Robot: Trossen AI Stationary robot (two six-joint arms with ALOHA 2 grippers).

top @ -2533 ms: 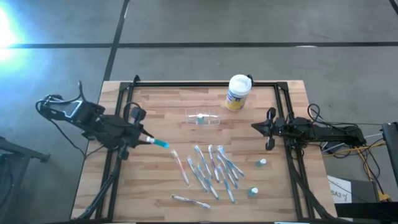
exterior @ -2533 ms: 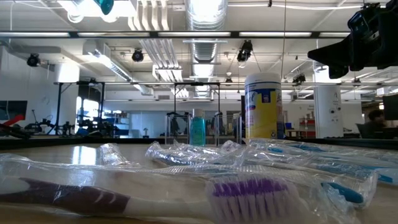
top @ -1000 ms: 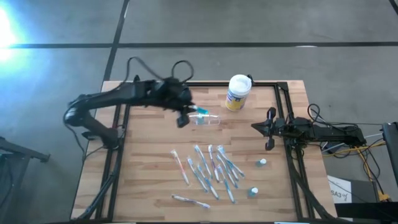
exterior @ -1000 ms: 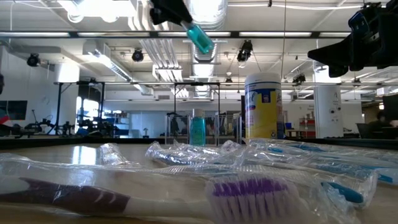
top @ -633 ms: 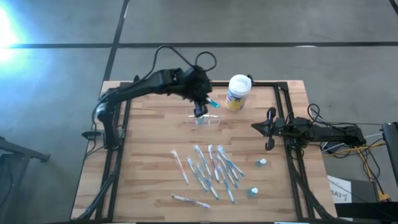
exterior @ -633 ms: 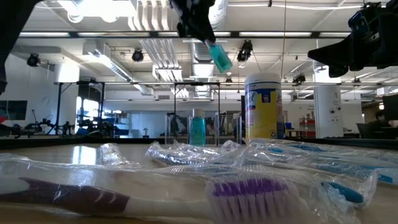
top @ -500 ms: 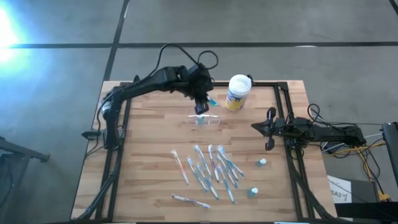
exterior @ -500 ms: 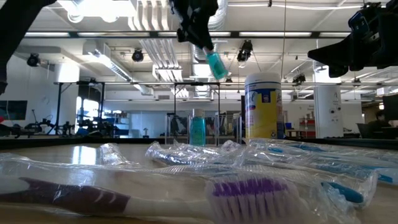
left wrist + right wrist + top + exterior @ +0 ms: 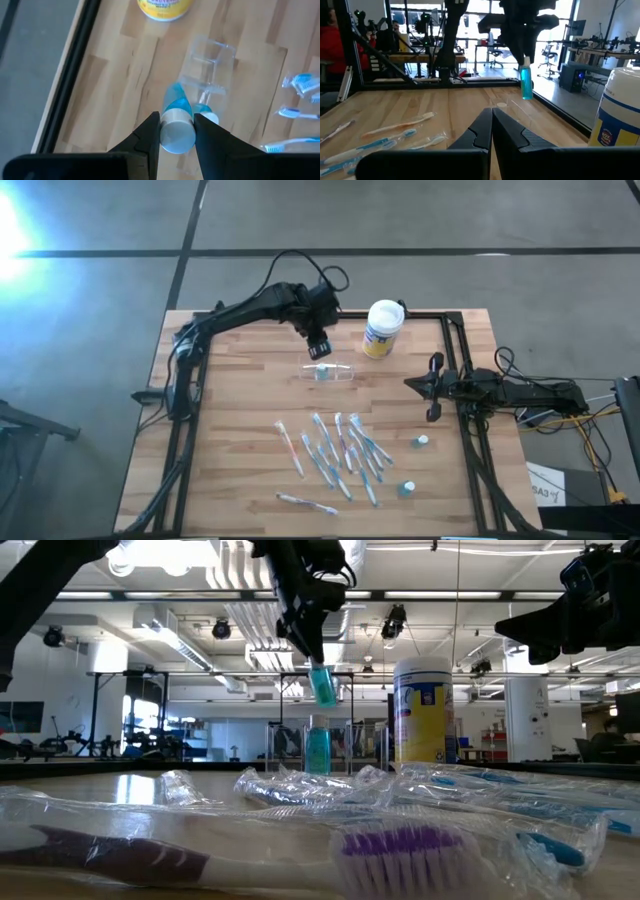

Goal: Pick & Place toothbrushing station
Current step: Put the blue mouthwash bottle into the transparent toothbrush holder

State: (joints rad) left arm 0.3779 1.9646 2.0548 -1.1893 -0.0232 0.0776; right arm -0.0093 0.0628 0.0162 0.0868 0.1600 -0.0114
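My left hand (image 9: 321, 350) hangs over the far middle of the bench (image 9: 240, 440), fingers (image 9: 148, 134) pinched onto the white cap of a teal tube (image 9: 176, 119), which points capped end up. In the low view the tube (image 9: 322, 684) hangs clear above the holder (image 9: 320, 748), not touching it. The holder (image 9: 328, 370) (clear plastic, nearly colourless) sits on the bench just below the hand in the high view, w/ a second teal tube (image 9: 318, 747) already standing in it. From the left wrist the holder (image 9: 208, 67) shows just beyond the gripped tube, one compartment bare.

Nearer the front, mid-bench, lies a scatter of wrapped brushes (image 9: 340, 452), some w/ blue heads; one w/ purple bristles (image 9: 400, 852) lies closest to the low camera. Right of the holder and well apart stands a canister (image 9: 382, 328), white lid, yellow label.

Further right, two small capped items (image 9: 423, 441) lie near the bench's right edge, too small to tell what they are. My right hand (image 9: 434, 388) waits at the right side of the bench, off the surface; fingers (image 9: 482, 131) closed together w/ nothing between them, seen in the right wrist view. From there the left hand (image 9: 524, 61) and its tube (image 9: 526, 82) show farther off, and a person in red (image 9: 332, 47) stands beyond the bench.
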